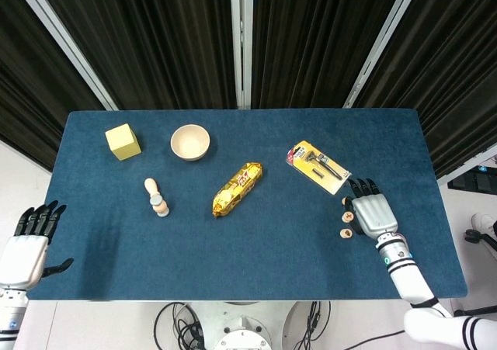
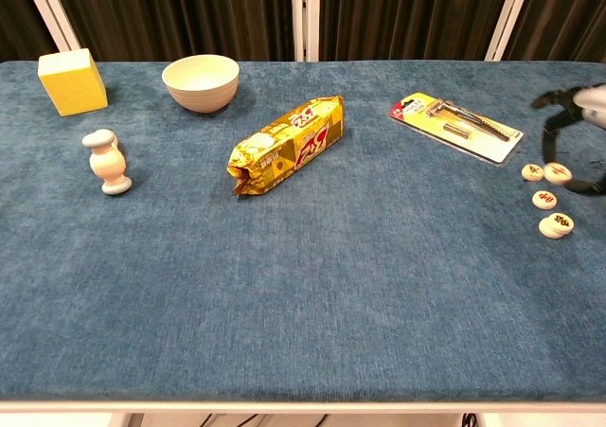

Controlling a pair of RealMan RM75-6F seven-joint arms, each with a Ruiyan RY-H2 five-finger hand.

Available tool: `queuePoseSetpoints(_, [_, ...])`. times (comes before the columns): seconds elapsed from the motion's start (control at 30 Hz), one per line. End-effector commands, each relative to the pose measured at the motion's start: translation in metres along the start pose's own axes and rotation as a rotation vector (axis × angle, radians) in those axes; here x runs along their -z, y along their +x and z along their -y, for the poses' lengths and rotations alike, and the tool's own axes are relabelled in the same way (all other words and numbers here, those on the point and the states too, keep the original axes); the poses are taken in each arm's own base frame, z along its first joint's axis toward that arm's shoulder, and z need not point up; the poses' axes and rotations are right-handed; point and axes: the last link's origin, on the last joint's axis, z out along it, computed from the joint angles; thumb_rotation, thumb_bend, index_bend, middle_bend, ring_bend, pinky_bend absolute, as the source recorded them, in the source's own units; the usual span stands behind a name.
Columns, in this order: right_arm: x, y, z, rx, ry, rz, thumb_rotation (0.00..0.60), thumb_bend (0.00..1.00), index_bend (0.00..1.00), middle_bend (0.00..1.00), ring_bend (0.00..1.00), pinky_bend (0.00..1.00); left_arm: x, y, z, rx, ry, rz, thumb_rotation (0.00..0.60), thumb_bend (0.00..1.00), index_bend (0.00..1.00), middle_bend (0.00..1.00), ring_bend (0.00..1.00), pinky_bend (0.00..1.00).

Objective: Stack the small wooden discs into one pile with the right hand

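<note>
Wooden discs (image 2: pixel 549 198) lie loose and mostly unstacked near the table's (image 2: pixel 312 285) right edge, just beside the right hand (image 1: pixel 373 214), which pinches one disc by its rim and should lower it squarely onto a neighbour.

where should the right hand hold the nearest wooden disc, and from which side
Hold the nearest disc by its rim, opposite edges pinched between thumb and a finger, coming down from above. It is held above the table by its thin edge. The right hand already holds it; the neighbouring disc sits close, so keep the fingers narrow.
</note>
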Motion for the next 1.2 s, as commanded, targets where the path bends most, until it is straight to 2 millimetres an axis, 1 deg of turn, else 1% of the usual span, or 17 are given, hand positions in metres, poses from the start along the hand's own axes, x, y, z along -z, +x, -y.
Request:
queuePoseSetpoints(0.03, [0.008,-0.005,-0.003,0.021,0.016,0.027,0.600,0.27,0.51,0.06,0.00,0.00,0.000,0.000,0.000,-0.001,0.001,0.000,0.600,0.09,0.05,0.00,0.00,0.00])
queuePoseSetpoints(0.2, [0.012,-0.010,-0.003,0.036,0.029,0.044,0.600,0.27,0.51,0.06,0.00,0.00,0.000,-0.001,-0.001,-0.004,0.001,0.003,0.600,0.09,0.05,0.00,0.00,0.00])
queuePoseSetpoints(0.57, [0.014,-0.019,0.002,0.050,0.038,0.056,0.600,0.27,0.51,0.06,0.00,0.00,0.000,0.001,0.001,0.003,0.004,0.000,0.600,0.09,0.05,0.00,0.00,0.00])
queuePoseSetpoints(0.87, [0.018,-0.021,0.004,0.054,0.044,0.052,0.600,0.27,0.51,0.06,0.00,0.00,0.001,0.001,0.001,0.005,0.004,0.000,0.600,0.09,0.05,0.00,0.00,0.00])
queuePoseSetpoints(1.2, [0.016,-0.024,0.003,0.054,0.036,0.055,0.600,0.27,0.50,0.06,0.00,0.00,0.001,0.002,0.001,0.008,0.011,0.002,0.600,0.09,0.05,0.00,0.00,0.00])
